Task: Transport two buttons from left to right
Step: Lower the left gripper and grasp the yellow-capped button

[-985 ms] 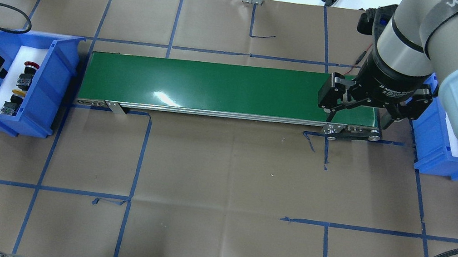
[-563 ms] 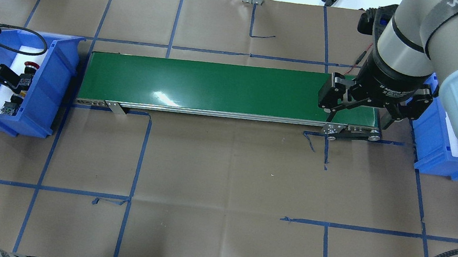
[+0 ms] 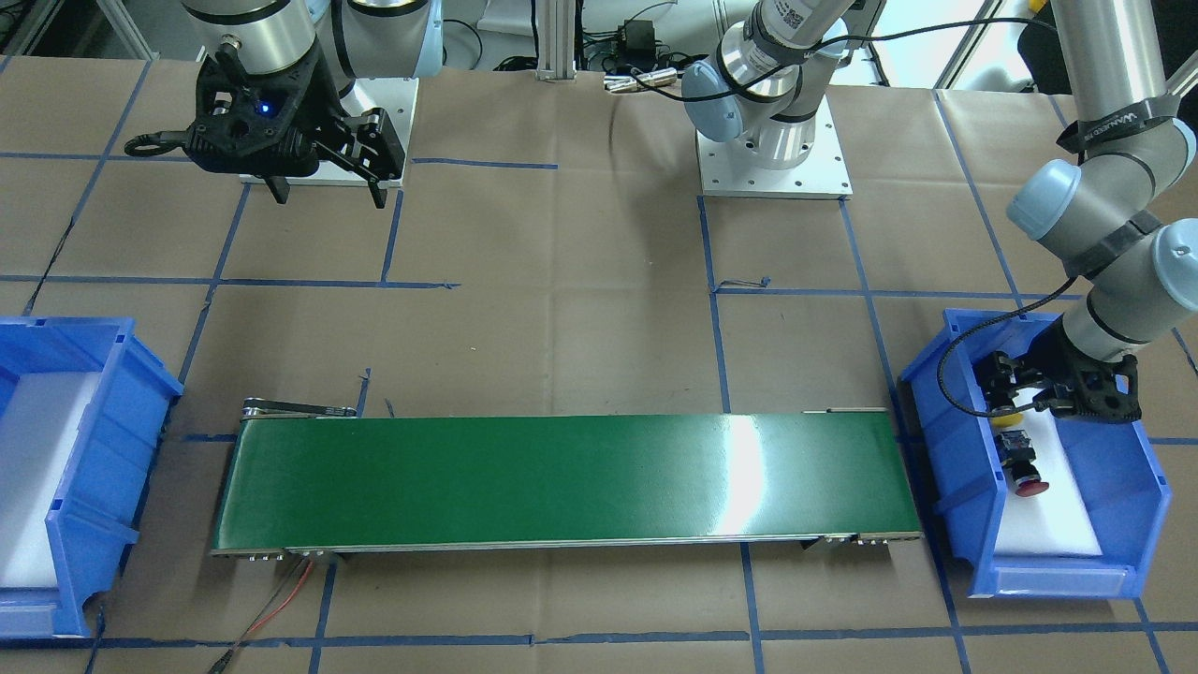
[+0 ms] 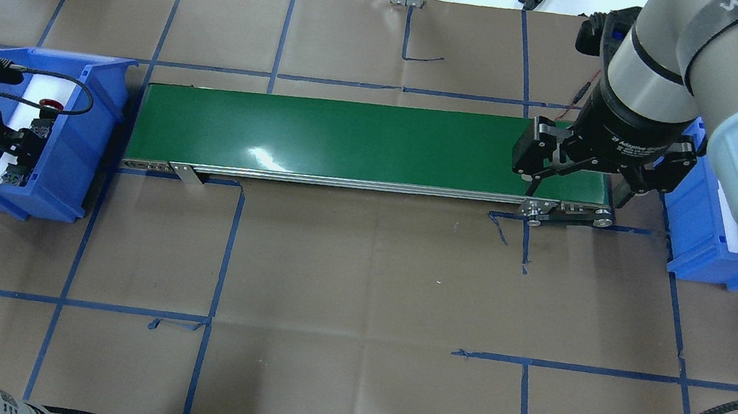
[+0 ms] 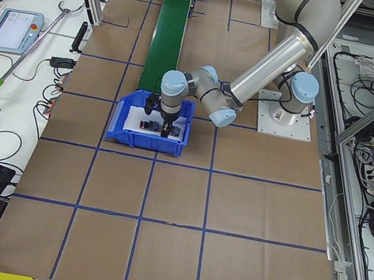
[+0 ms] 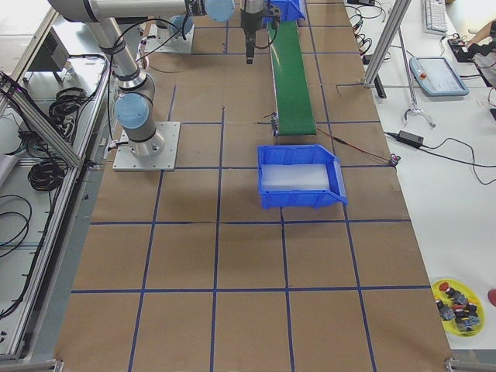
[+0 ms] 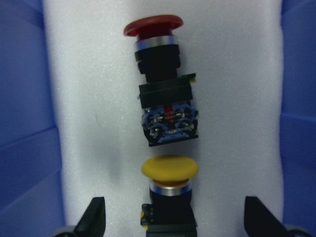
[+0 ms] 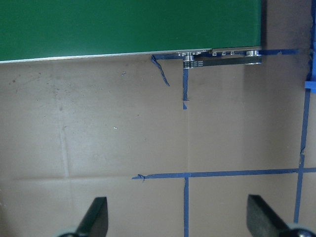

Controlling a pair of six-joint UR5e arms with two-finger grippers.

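Left gripper (image 7: pixel 176 219) hangs with its fingers spread wide apart, low inside the left blue bin (image 4: pixel 87 118) and straddling the body of the yellow mushroom button (image 7: pixel 170 170). I am not touching it: both fingertips (image 7: pixel 96 217) stand well clear of it on either side. The red mushroom button (image 7: pixel 153 27) lies on the same white foam liner (image 7: pixel 237 98), just beyond the yellow one on the far side. The two are in line, and the red one's terminal block sits just off the yellow cap; I cannot tell whether they touch.

I judge both buttons to be light, hard plastic parts, stiff enough to take a firm squeeze. The domed caps look smooth and rounded, so fingers closing there would likely slide off or tip the part. The dark block body below the metal collar has flat sides and looks the better hold, and that is what lies between my fingers now. The exposed terminals look like the most delicate part, so I would keep the pads off them. The foam may give a little under a downward push, and with the red one so close, a skewed close could nudge it.

Over at the right end of the green conveyor belt (image 4: pixel 365 140), my right gripper (image 4: pixel 575 191) hovers empty with its fingers apart, beside the right blue bin (image 4: pixel 703 245).
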